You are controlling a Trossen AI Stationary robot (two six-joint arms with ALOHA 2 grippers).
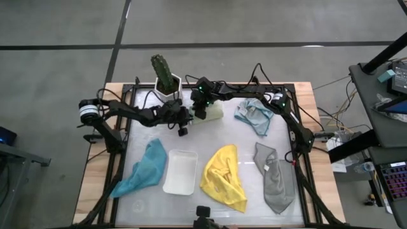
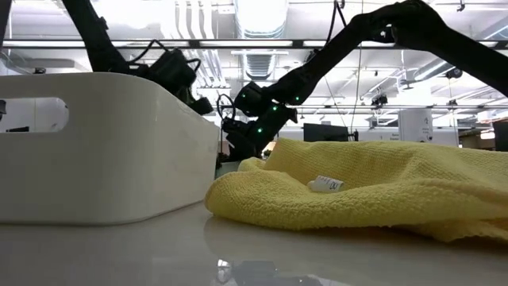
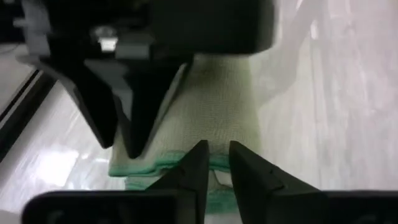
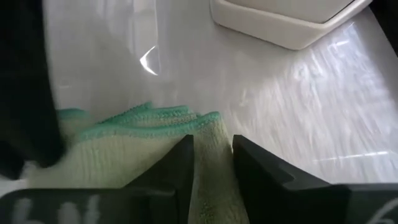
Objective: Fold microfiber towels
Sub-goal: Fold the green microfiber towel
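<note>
The pale green towel (image 1: 216,113) lies folded on the table near the far edge, its darker green hems (image 4: 155,117) stacked in layers. My left gripper (image 3: 217,158) comes at it from the table's left, its fingers closed to a narrow gap on the towel's edge. My right gripper (image 4: 211,163) reaches in from the far right and stands open. A ridge of the towel (image 4: 214,146) runs between its fingers. The teal (image 1: 146,168), yellow (image 1: 224,179), grey (image 1: 275,179) and light blue (image 1: 254,116) towels lie crumpled on the table. My left gripper pinches the layered, hemmed edge (image 3: 216,177) of the pale green towel between its two fingers, slanting down from the table's left. The towel lies folded on the table. My right gripper has the towel's ridge between its open fingers; whether they touch it I cannot tell.
A white tray (image 1: 180,172) sits between the teal and yellow towels, toward the near edge. A potted cactus (image 1: 166,77) stands at the far edge, close to both grippers. Black frame rails (image 1: 121,152) run along the table's sides.
</note>
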